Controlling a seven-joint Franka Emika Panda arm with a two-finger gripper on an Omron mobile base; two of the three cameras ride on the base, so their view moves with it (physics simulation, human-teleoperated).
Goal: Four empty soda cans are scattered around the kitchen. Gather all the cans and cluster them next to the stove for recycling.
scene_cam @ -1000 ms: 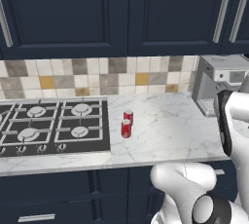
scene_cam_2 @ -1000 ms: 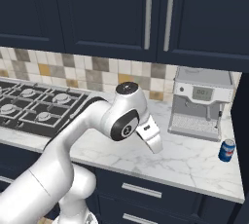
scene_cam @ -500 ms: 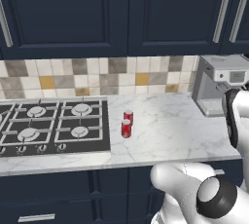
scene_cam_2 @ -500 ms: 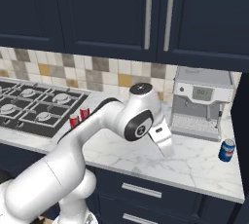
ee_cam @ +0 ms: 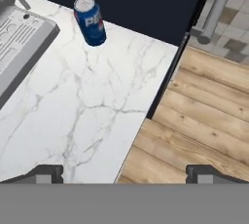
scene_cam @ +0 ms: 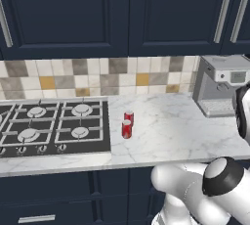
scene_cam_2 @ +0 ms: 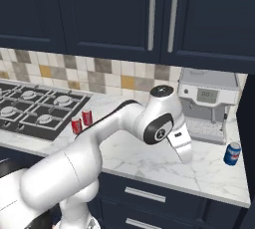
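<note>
Task progress: two red soda cans stand upright, one just behind the other, on the marble counter just right of the stove, centre of the left base view. Judged from that, about half the gathering is done.
Next can: a blue soda can stands upright at the far right of the right base view, near the counter's end and just right of the coffee machine. In the hand view it sits upper left.
Fourth can: I cannot place it from these pictures.
Gripper: the gripper has its jaws spread wide and holds nothing; it hangs over the counter's front edge, well short of the blue can. In the right base view it shows at centre right.
Edges: the blue can is close to the counter's end, so a sideways nudge could tip it off; the wooden floor lies beyond the front edge at the right of the hand view.
Open room: bare marble lies between gripper and can; the coffee machine crowds one side. Space beside the red cans looks free for more.
</note>
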